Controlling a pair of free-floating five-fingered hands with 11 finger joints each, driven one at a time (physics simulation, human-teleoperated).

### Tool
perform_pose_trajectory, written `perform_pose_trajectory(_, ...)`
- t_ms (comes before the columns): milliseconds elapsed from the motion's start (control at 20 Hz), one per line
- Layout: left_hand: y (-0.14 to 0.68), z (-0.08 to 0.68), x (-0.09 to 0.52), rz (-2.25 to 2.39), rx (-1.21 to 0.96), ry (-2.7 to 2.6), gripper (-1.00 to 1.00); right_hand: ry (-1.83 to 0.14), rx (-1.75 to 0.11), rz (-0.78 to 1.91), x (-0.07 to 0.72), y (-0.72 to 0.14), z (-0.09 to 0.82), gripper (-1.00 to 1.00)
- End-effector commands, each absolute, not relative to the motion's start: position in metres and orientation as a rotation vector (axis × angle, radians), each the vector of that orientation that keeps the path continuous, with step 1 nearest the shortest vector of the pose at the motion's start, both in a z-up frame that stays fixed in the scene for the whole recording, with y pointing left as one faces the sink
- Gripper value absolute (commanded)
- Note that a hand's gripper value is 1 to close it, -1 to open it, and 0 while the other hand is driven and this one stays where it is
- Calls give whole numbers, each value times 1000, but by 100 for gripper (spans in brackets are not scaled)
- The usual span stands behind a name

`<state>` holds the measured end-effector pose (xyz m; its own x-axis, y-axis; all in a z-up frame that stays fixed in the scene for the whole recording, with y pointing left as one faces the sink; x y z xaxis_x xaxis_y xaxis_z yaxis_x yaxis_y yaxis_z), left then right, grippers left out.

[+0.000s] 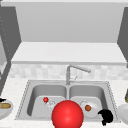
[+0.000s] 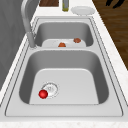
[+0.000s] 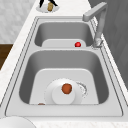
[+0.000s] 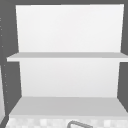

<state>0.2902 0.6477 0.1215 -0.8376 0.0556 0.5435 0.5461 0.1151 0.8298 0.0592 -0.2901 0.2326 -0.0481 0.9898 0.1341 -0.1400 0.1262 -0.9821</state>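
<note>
My left hand point(image 1: 2, 100) hovers at the far left over a white plate point(image 1: 3, 112) that carries a brown bread roll point(image 1: 5, 105). In the right side view its straight fingers point(image 3: 42, 3) hang down on both sides of the roll point(image 3: 50, 6). My right hand point(image 1: 106, 117) hangs at the sink's front right corner, past the counter edge and over the wood floor point(image 2: 113, 3), fingers loose and holding nothing. Nearest to it is a white plate point(image 1: 93, 112) in the right basin with a brown round item point(image 1: 88, 108) on it.
A small red ball point(image 1: 45, 99) lies beside the left basin's drain. A large red sphere point(image 1: 67, 115) covers the sink's front middle rim. The faucet point(image 1: 68, 75) stands behind the divider. Another white plate point(image 1: 123, 113) and a bottle point(image 1: 126, 96) stand on the right counter.
</note>
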Motion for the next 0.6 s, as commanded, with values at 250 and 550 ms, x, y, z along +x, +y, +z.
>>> perform_pose_trajectory(250,649,91,297,-1792,-579,-2036,-100,-1208,-985,1215,59,-290,233,0)
perform_pose_trajectory(550,651,92,301,-1783,-595,-2030,-100,-1208,-985,1215,59,-290,233,0)
